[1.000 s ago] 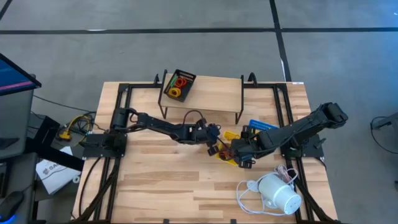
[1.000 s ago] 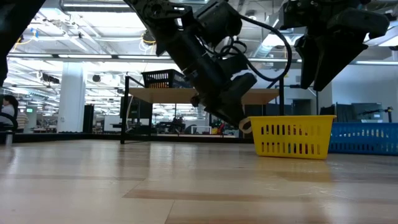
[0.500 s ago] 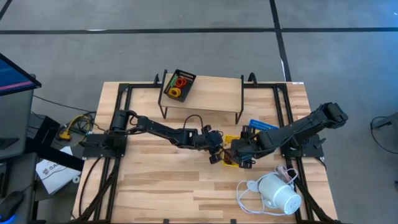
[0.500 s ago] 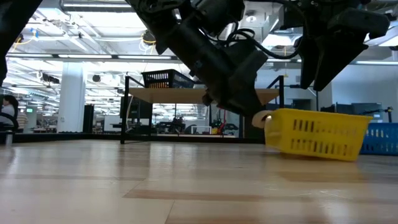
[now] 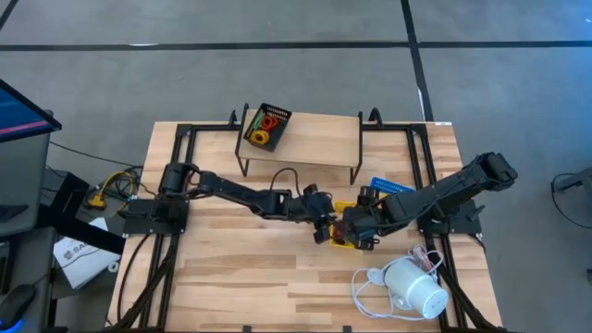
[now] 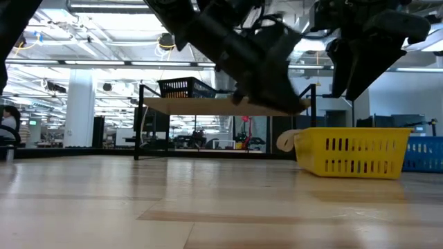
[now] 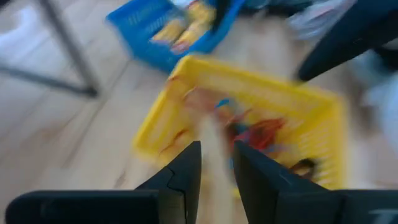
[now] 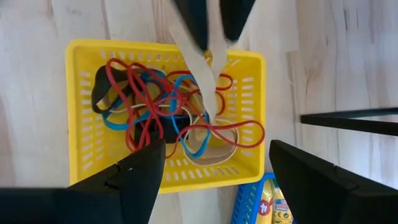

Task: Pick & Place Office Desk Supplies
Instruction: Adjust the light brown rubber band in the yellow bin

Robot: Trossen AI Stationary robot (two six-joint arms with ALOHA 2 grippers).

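A yellow tray [image 8: 258,118] sits on the table right of centre, holding red, blue, black and tan rubber bands [image 8: 155,106]. My left gripper [image 8: 216,40] hangs over the tray's rim, shut on a wide tan rubber band [image 8: 208,71]. In the low view the band's loop [image 6: 286,140] shows at the tray's [image 6: 353,152] left end. My right gripper [image 8: 214,180] stands open above the tray and touches nothing. A blue tray [image 5: 388,188] lies just beyond. A black mesh tray [image 5: 265,128] with red and yellow pieces stands on the raised shelf. My left gripper pinches the tan band's upper end [image 8: 211,59] between its two fingers, coming slanting down from the table's left. The band hangs slack below the fingers, and its lower loop [image 8: 205,134] lies inside the yellow tray on the other bands.
A white cylindrical device [image 5: 413,288] with a white cord lies at the near right. A low wooden shelf [image 5: 314,139] on black legs stands at the far middle. Bare wood [image 5: 240,268] lies along the near left.
My left gripper has risen and gone toward the table's right and near edge, carrying the tan band over the yellow tray. The tray tipped up at its left end half a second ago, slid a little to the right and now stands level again.
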